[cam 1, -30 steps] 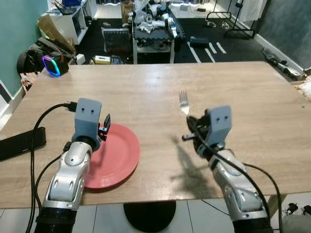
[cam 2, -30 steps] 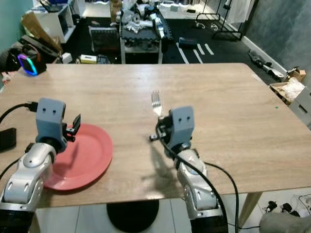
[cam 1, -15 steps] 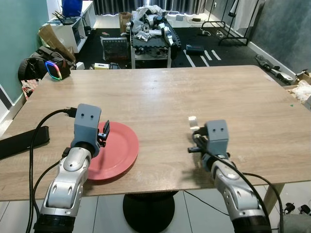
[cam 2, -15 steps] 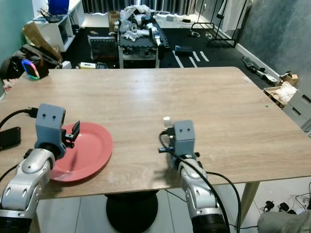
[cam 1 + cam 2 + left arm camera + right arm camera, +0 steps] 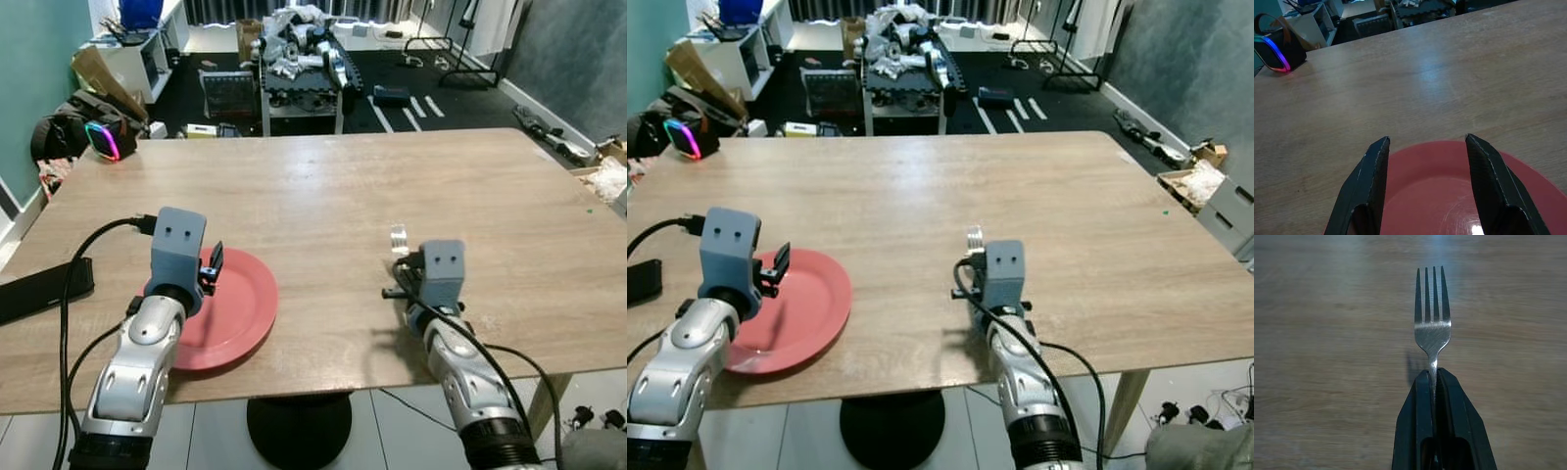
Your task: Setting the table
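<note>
Fork [image 5: 1432, 328] pinched by handle in right tool [image 5: 1433, 382], low over table [image 5: 323, 186]. Left tool [image 5: 1425, 161] spread wide above red plate [image 5: 1449, 196]. Risk judged: fork twisted in thin grip, laid askew or far from plate.

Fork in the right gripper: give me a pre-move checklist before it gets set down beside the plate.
1. Grip on the fork: ok. The right gripper has its fingers shut on the handle, tines pointing forward.
2. Fork straight in the grip: ok. In the right wrist view it runs in line with the fingers.
3. Landing spot: ok. Bare wooden table lies between the fork and the red plate.
4. Plate placed: ok. It lies flat near the table's front edge.
5. Left gripper out of the way: ok. It is open over the plate's left part, apart from the fork.
6. Fork's height above the table: cannot tell.
</note>
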### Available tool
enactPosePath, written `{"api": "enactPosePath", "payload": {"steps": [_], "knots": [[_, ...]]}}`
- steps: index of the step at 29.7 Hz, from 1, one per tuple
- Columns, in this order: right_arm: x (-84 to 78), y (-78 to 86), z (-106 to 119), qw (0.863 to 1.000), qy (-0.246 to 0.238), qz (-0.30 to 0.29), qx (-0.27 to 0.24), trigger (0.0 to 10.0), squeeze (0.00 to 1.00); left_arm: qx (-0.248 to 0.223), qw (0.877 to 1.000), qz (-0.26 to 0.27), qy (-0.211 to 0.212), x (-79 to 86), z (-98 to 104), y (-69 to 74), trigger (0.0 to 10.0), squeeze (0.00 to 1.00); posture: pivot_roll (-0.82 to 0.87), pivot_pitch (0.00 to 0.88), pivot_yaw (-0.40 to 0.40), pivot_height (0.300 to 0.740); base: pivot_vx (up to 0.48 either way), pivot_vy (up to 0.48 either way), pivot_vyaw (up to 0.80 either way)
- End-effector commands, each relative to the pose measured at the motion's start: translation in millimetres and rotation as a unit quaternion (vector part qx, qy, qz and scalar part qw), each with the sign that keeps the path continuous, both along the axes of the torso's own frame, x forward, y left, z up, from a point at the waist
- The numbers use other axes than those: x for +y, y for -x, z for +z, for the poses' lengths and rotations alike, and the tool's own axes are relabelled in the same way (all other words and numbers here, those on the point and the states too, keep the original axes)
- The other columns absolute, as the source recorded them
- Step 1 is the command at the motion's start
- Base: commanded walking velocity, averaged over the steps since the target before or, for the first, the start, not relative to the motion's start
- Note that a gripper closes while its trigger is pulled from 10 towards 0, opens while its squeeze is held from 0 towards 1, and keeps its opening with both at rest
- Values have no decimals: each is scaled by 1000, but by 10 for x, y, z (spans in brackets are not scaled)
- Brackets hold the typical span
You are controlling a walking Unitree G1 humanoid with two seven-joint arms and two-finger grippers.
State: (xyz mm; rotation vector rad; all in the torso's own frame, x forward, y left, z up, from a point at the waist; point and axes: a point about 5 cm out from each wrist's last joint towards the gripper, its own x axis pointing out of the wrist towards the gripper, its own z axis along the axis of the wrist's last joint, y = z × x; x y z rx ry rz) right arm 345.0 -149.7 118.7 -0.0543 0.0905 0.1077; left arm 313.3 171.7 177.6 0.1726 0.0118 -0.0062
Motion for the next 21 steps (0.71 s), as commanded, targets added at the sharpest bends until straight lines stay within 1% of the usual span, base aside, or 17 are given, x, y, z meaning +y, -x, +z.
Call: {"api": "enactPosePath", "payload": {"steps": [1,2,3,4,5,15,16,17,18,21], "knots": [[17,3,-60,1000,9,8,7,10000,43,5,1000,4,-3,7,-14,23,10000,0,43,0,77,740,0,0,0],[17,3,-60,1000,9,8,7,10000,43,5,1000,4,-3,7,-14,23,10000,0,43,0,77,740,0,0,0],[15,1,-71,1000,10,8,8,10000,565,5,1000,5,-3,7,-14,25,10000,0,45,1,75,740,0,0,0],[13,-1,-81,1000,10,8,8,10000,565,6,1000,5,-3,6,-13,27,10000,0,45,1,75,740,0,0,0],[6,-5,-92,1000,10,7,10,10000,1000,6,1000,6,-3,7,-13,29,10000,0,46,3,75,740,0,0,0],[-47,-49,-95,1000,5,-6,1,10000,1000,7,1000,5,-1,-5,-9,25,10000,0,42,1,80,740,0,0,0],[-63,-52,-59,1000,1,-8,-10,10000,1000,6,1000,4,-1,-12,-6,21,10000,0,42,0,79,740,0,0,0],[-71,-50,-34,1000,-2,-9,-16,10000,961,6,1000,4,-1,-14,-5,20,10000,0,42,0,79,740,0,0,0],[-78,-46,-1,1000,-8,-9,-25,10000,0,6,1000,4,0,-16,-4,19,10000,0,42,0,79,740,0,0,0],[-111,-6,144,998,-32,-2,-58,10000,0,5,1000,3,1,-25,-5,17,10000,0,36,0,79,740,0,0,0]]}}
